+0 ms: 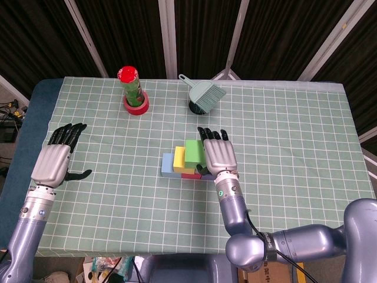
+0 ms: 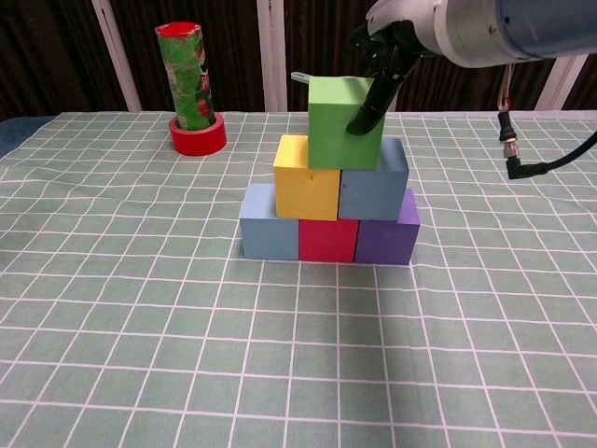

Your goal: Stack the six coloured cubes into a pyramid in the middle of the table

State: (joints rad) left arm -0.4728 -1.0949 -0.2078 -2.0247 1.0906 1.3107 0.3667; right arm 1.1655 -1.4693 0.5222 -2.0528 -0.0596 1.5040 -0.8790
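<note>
1. Nearest us: bottom row, light blue cube (image 2: 269,221), red cube (image 2: 328,240), purple cube (image 2: 388,231), mid-bench (image 2: 140,308).
2. Right hand (image 2: 378,70) pinches green cube (image 2: 343,122) on top; likely light foam, so we'd grip its side faces.
3. Left hand (image 1: 57,158) spread, empty.

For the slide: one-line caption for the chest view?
Right hand sets the green cube atop the five-cube stack, completing the pyramid.

The red cube (image 2: 327,240) sits at the middle of the bottom row, with the light blue cube (image 2: 269,233) touching its left side and the purple cube (image 2: 388,233) touching its right. Above the red cube, the yellow cube (image 2: 305,182) and grey-blue cube (image 2: 374,185) stand side by side. The green cube (image 2: 341,121) rests on top of those two, sitting level.
</note>
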